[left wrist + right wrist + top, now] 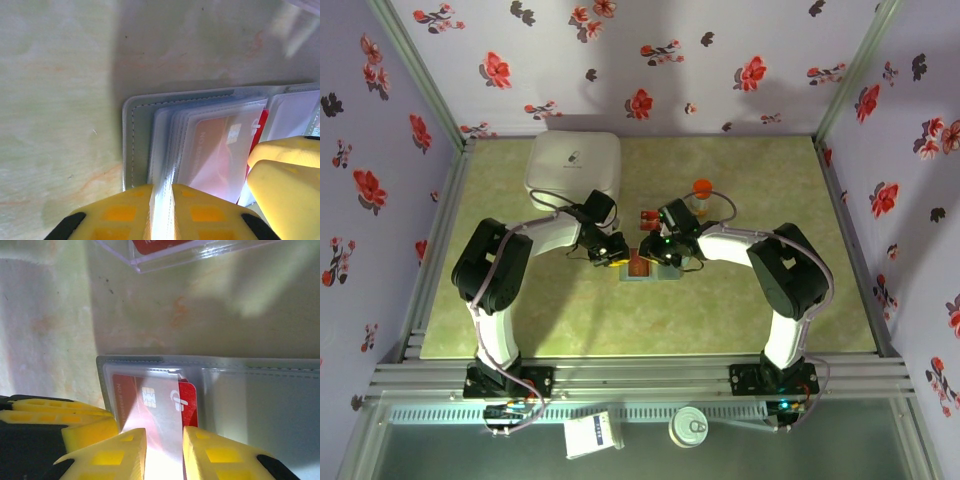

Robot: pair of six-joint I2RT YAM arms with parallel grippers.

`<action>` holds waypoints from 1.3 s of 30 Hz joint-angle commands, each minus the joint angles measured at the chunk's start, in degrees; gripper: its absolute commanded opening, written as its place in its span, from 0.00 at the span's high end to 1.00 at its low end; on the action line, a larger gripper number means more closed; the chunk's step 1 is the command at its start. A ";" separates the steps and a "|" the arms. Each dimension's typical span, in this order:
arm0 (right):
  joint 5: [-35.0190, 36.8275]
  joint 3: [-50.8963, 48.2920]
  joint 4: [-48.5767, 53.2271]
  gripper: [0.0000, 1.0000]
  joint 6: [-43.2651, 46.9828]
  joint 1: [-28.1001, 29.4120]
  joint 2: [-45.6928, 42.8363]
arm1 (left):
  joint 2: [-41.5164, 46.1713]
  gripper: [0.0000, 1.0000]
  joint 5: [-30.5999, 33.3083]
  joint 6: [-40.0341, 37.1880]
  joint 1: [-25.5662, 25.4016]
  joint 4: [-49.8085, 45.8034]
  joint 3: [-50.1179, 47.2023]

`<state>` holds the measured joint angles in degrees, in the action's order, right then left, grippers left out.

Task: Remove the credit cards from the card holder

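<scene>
Low in frame, the left gripper (161, 194) is part open around the clear sleeves (167, 130) of the card holder (134, 140) while the right gripper (164, 437) is part open over a red credit card (150, 397); catching sleeve plastic too could jam it.

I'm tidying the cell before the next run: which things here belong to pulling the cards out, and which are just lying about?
In the job: grey-teal folding card holder with clear sleeves; red plastic credit cards.
Lying about: white rounded square box; small orange-capped bottle; white paper packet; round metal tin.
</scene>
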<state>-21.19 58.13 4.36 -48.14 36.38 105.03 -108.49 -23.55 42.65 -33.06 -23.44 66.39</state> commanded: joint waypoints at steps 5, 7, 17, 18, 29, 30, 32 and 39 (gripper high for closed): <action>2.92 -0.21 3.46 0.74 2.01 -0.35 -0.79 | -1.29 0.85 1.40 -1.69 -0.25 -2.91 1.02; 3.05 0.06 3.59 0.74 2.30 -0.35 -0.98 | -1.13 0.85 1.45 -1.75 -0.25 -3.01 1.16; 3.17 0.75 4.94 0.74 3.74 -0.74 -1.75 | 0.64 0.85 1.45 -2.51 0.31 -4.39 2.32; 3.17 0.71 4.99 0.74 3.84 -0.78 -1.92 | 0.89 0.85 1.32 -2.69 0.27 -4.60 2.49; 3.09 -0.48 4.26 0.74 3.93 -1.53 -3.94 | 1.72 0.88 0.49 -2.80 -0.76 -5.85 5.70; 3.08 -0.68 4.14 0.73 3.84 -1.64 -4.19 | 1.61 0.88 0.48 -2.82 -0.99 -5.98 6.01; 2.72 -1.14 3.74 0.74 3.59 -1.92 -4.53 | 1.37 0.90 0.41 -2.82 -1.68 -6.26 6.76; -2.25 -5.66 -4.25 0.73 -0.29 -4.07 -5.10 | -0.68 0.96 -0.04 -2.88 -3.32 -6.35 8.21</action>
<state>-20.64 54.52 4.56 -46.09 33.30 101.08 -108.47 -22.98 41.15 -35.77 -28.18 72.99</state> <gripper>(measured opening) 0.269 0.055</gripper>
